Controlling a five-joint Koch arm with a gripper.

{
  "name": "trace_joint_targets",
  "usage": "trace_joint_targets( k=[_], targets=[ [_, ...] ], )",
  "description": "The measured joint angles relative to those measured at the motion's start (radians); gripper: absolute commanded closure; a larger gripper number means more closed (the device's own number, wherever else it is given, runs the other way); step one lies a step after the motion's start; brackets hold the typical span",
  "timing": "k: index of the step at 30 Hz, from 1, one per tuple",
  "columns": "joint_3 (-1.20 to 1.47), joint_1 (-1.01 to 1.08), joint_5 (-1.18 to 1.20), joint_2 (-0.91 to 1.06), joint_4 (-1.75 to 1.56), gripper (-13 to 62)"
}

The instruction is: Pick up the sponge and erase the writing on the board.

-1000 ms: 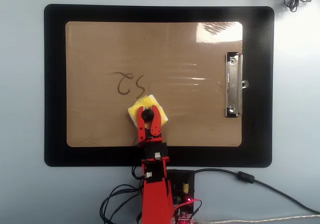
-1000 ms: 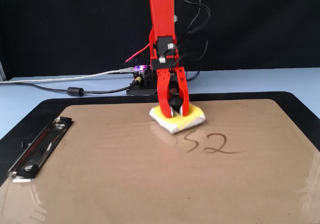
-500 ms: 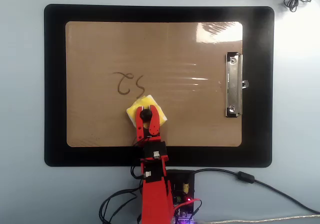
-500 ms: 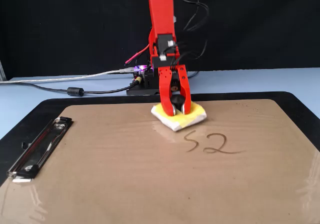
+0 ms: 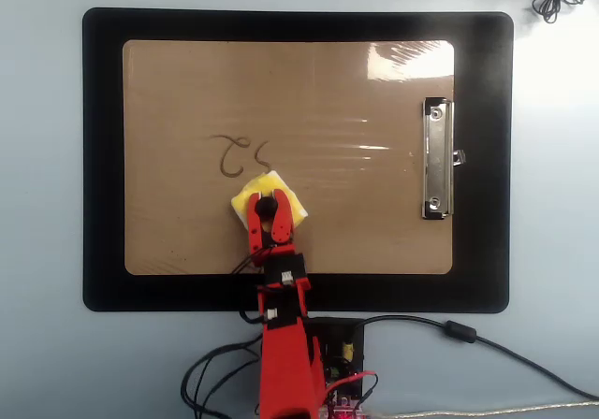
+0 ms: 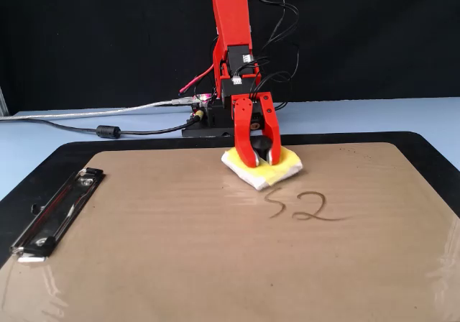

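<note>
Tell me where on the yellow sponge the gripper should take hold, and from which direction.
Grip the sponge by the black round knob at its centre, coming straight down from above. The sponge lies flat on the board, so its thin edges offer little to pinch, while the knob stands up from the top face. The gripper already straddles that knob, one red finger on each side.

Red plastic arm (image 5: 284, 353), boxy segments, black servo blocks between them. Small white connectors on the links. Black cables (image 6: 277, 20) loop along the upper arm; red wire near the black base (image 6: 205, 124). Gripper (image 6: 261, 157) has two red tapering fingers (image 6: 244, 139).
</note>
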Motion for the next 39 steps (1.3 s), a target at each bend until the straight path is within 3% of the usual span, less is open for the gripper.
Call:
trace_joint_targets(
  k=[3, 4, 6, 9, 10, 12, 16, 18, 20, 23, 25, 29, 31, 33, 36, 39],
  targets=[
    [-0.545, 0.006, -0.002, -0.497, -0.057, 57.4],
    [-0.615, 0.006, 0.000, -0.592, -0.094, 57.4],
    [-0.459, -0.003, 0.000, -0.500, -0.121, 57.4],
    [0.046, -0.031, 0.000, -0.072, -0.117, 57.4],
    [0.121, -0.035, 0.006, 0.083, -0.072, 57.4],
    [0.078, -0.061, 0.003, 0.110, 0.015, 57.4],
    [-0.491, -0.048, 0.000, -0.440, -0.026, 57.4],
    [-0.577, -0.046, 0.000, -0.578, -0.104, 57.4],
    [-0.370, -0.046, -0.002, -0.422, -0.121, 57.4],
    [0.092, -0.046, 0.000, 0.028, -0.086, 57.4],
    [0.098, -0.048, 0.003, 0.091, -0.031, 57.4],
    [-0.529, -0.037, 0.000, -0.466, -0.044, 57.4],
    [-0.583, -0.037, -0.002, -0.568, -0.071, 57.4],
    [-0.357, -0.041, -0.002, -0.402, -0.083, 57.4],
    [0.089, -0.044, 0.000, 0.066, -0.043, 57.4],
    [0.020, -0.083, 0.003, 0.086, 0.080, 57.4]
  ],
)
